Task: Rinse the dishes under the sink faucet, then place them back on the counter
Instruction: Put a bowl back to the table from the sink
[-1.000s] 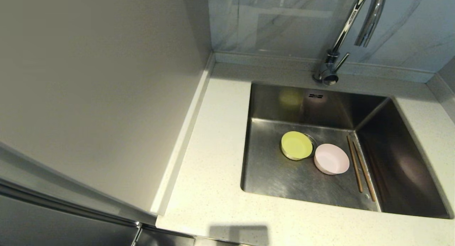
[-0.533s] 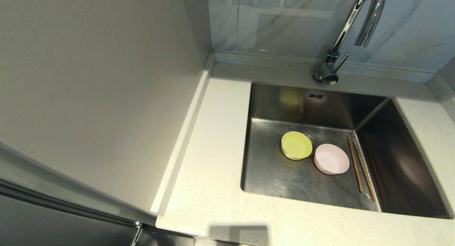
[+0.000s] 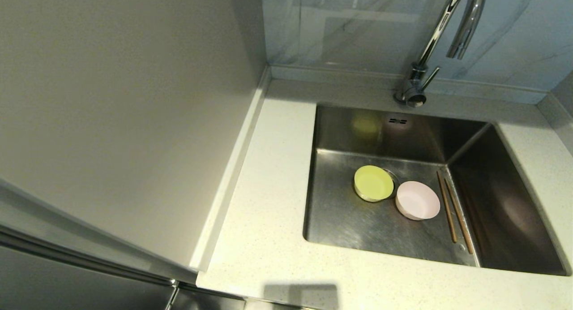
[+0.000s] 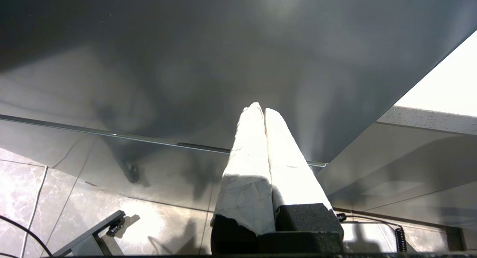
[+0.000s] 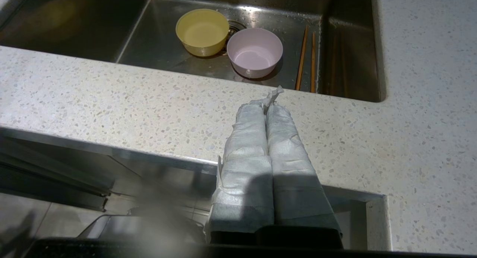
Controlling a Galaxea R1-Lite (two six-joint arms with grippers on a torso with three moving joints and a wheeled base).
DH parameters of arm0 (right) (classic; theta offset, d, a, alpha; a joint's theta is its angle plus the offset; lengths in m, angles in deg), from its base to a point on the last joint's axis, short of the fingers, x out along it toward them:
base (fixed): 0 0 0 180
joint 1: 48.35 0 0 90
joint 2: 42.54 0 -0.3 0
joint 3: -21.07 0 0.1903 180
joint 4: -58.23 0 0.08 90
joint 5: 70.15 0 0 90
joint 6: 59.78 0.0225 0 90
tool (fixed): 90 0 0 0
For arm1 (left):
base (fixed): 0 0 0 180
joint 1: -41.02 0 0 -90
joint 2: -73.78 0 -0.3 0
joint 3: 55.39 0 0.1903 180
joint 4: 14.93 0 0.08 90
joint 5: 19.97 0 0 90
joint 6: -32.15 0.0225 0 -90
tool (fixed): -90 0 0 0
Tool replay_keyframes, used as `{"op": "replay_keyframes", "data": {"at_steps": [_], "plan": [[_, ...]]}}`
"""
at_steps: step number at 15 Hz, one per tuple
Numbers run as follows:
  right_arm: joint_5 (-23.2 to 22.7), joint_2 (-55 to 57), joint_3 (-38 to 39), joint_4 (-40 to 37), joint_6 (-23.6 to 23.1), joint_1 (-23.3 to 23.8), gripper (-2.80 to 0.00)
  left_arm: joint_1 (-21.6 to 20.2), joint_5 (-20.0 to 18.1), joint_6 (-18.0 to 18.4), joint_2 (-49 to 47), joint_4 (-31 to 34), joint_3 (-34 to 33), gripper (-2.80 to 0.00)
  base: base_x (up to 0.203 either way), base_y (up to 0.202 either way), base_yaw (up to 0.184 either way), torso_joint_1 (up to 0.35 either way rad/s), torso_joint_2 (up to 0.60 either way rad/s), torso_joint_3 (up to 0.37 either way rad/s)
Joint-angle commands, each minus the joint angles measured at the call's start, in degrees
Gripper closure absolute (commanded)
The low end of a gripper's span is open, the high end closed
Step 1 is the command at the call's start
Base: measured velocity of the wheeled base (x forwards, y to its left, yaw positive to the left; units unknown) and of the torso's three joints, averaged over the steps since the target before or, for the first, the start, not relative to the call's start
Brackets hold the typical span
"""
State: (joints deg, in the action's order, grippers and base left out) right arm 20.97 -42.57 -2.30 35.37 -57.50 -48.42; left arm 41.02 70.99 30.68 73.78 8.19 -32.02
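A yellow-green bowl (image 3: pixel 373 183) (image 5: pixel 202 30) and a pale pink bowl (image 3: pixel 417 200) (image 5: pixel 254 51) sit side by side on the floor of the steel sink (image 3: pixel 349 220), the yellow one partly over the drain. Two brown chopsticks (image 3: pixel 453 207) (image 5: pixel 306 60) lie beside the pink bowl along the sink's right wall. The chrome faucet (image 3: pixel 441 36) curves over the sink's back edge, with no water running. My right gripper (image 5: pixel 265 108) is shut and empty, hovering over the counter (image 5: pixel 149 105) in front of the sink. My left gripper (image 4: pixel 260 108) is shut, low beside a dark cabinet front.
A beige wall panel (image 3: pixel 112 122) rises along the counter's left side. A marbled backsplash (image 3: pixel 349 27) stands behind the faucet. Speckled counter (image 3: pixel 268 202) runs left, front and right of the sink. Neither arm shows in the head view.
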Motion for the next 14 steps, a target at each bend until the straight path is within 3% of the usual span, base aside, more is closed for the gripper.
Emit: {"op": "replay_keyframes", "data": {"at_steps": [1, 5, 7, 9, 11, 14], "plan": [[-0.06, 0.02, 0.0, 0.02, -0.08, -0.01, 0.0, 0.0, 0.01, -0.02, 0.18, -0.02, 0.0, 0.0, 0.0, 0.0, 0.0, 0.0, 0.0, 0.0], [0.96, 6.71, -2.15, 0.0, -0.54, -0.01, 0.0, 0.0, 0.01, -0.02, 0.18, -0.02, 0.0, 0.0, 0.0, 0.0, 0.0, 0.0, 0.0, 0.0], [1.75, 16.16, -8.63, -0.42, -1.33, 0.04, 0.0, 0.0, 0.01, -0.02, 0.18, -0.02, 0.0, 0.0, 0.0, 0.0, 0.0, 0.0, 0.0, 0.0], [2.93, 27.73, -20.82, -3.43, -1.78, 0.22, 0.0, 0.0, 0.01, -0.02, 0.18, -0.02, 0.0, 0.0, 0.0, 0.0, 0.0, 0.0, 0.0, 0.0], [6.24, 37.46, -34.6, -12.06, -2.6, 0.32, 0.0, 0.0, 0.01, -0.02, 0.18, -0.02, 0.0, 0.0, 0.0, 0.0, 0.0, 0.0, 0.0, 0.0], [10.48, 50.2, -54.88, -36.77, -3.64, 0.39, 0.0, 0.0, 0.01, -0.02, 0.18, -0.02, 0.0, 0.0, 0.0, 0.0, 0.0, 0.0, 0.0, 0.0]]}}
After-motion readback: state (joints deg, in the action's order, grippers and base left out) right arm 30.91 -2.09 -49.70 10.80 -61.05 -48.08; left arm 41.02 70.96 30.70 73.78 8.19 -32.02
